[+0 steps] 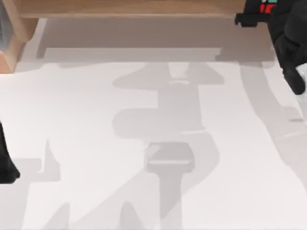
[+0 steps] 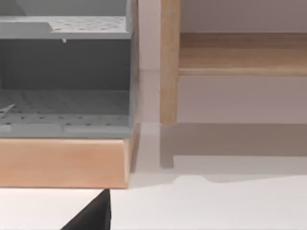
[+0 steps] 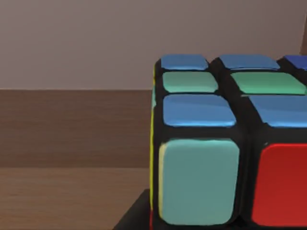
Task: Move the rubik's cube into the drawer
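Rubik's cube [image 3: 225, 143] is sitting right up against the right wrist camera, showing blue, green, pale teal and red stickers in a black grid, with a wooden surface [image 3: 72, 158] behind it. From above, the right gripper [image 1: 266, 12] is reaching over the wooden cabinet [image 1: 129, 8] at the table's far right corner, with red and green squares of the cube peeking at its tip; how far its fingers are parted cannot be told, nor whether they are gripping the cube. At the table's left edge the left arm [image 1: 5, 163] is sitting parked. Its wrist camera is facing an open two-level shelf unit with grey perforated shelves and wooden base, resting on the white table [image 1: 96, 158].
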You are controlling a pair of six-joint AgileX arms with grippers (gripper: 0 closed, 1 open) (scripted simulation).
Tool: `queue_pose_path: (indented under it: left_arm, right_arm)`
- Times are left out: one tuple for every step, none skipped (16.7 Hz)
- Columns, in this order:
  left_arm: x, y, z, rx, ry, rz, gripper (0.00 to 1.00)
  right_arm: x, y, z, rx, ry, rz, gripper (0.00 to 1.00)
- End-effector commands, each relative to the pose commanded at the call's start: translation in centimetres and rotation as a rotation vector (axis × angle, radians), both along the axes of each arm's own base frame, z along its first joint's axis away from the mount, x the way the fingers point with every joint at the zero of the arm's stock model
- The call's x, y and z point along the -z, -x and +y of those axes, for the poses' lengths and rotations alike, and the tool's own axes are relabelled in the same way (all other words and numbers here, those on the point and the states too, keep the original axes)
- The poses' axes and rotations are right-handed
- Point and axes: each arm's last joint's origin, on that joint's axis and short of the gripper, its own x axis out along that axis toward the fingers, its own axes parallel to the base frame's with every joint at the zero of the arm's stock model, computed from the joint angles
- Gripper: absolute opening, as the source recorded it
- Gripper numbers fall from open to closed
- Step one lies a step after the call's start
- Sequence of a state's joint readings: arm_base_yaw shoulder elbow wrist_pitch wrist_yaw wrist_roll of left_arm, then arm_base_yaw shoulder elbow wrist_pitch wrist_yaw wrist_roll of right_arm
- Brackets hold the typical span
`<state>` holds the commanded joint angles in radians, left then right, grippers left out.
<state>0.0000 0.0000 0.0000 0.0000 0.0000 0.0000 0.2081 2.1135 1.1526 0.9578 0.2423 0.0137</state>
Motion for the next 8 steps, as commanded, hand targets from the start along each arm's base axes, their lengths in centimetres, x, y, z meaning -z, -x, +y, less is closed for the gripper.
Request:
queue_pose_path:
  left_arm:
    - [0.00,0.00,0.00,0.000,0.000,0.000,1.00]
    - [0.00,0.00,0.00,0.000,0.000,0.000,1.00]
    - [0.00,0.00,0.00,0.000,0.000,0.000,1.00]
    - [0.00,0.00,0.00,0.000,0.000,0.000,1.00]
    - [0.00,0.00,0.00,0.000,0.000,0.000,1.00]
    - [0.00,0.00,0.00,0.000,0.000,0.000,1.00]
    - [0.00,0.00,0.00,0.000,0.000,0.000,1.00]
    - [0.00,0.00,0.00,0.000,0.000,0.000,1.00]
  right_arm:
    - [0.00,0.00,0.00,0.000,0.000,0.000,0.00]
    - [0.00,0.00,0.00,0.000,0.000,0.000,0.00]
    - [0.00,0.00,0.00,0.000,0.000,0.000,0.00]
    - [0.00,0.00,0.00,0.000,0.000,0.000,0.00]
    - [0.00,0.00,0.00,0.000,0.000,0.000,0.00]
    - [0.00,0.00,0.00,0.000,0.000,0.000,0.00]
    - [0.00,0.00,0.00,0.000,0.000,0.000,0.00]
    - [0.00,0.00,0.00,0.000,0.000,0.000,0.00]
